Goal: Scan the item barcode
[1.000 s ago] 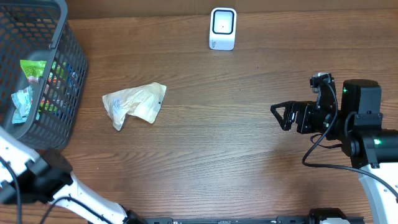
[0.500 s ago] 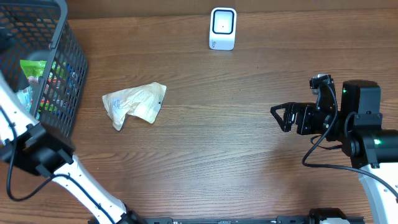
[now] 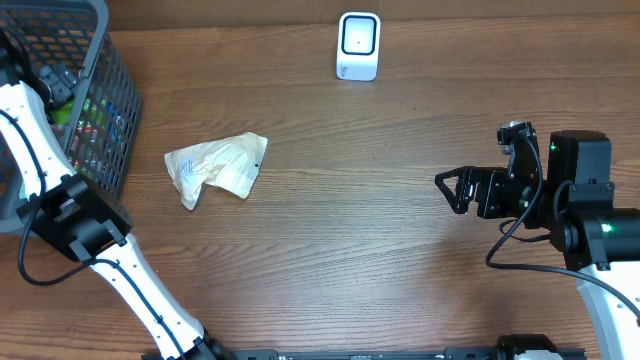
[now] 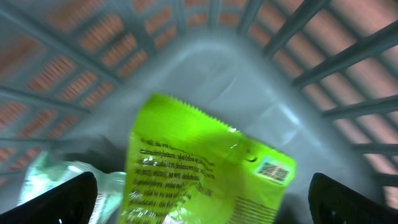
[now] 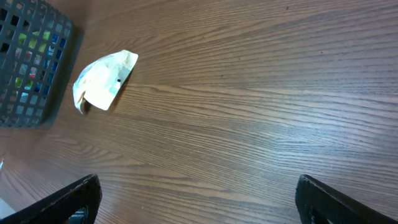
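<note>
Inside the dark mesh basket [image 3: 105,95] lies a bright green packet [image 4: 205,168], its printed back facing up and a small barcode label [image 4: 274,169] near its right corner. My left gripper [image 4: 202,208] hangs open just above it, one finger on each side of the packet and neither touching it. A pale teal wrapper [image 4: 56,174] lies to the packet's left. The white scanner [image 3: 358,46] stands at the table's far edge. At the right, my right gripper [image 3: 450,188] is open over bare wood, with nothing in it.
A crumpled beige packet [image 3: 215,167] lies on the table between basket and scanner, also in the right wrist view [image 5: 102,81]. The basket's walls [image 4: 348,68] close in around the left gripper. Several other colourful items fill the basket.
My left arm has swung up from the lower left and reached down into the basket, its jaws widening a little. The right arm and the beige packet have not moved.
</note>
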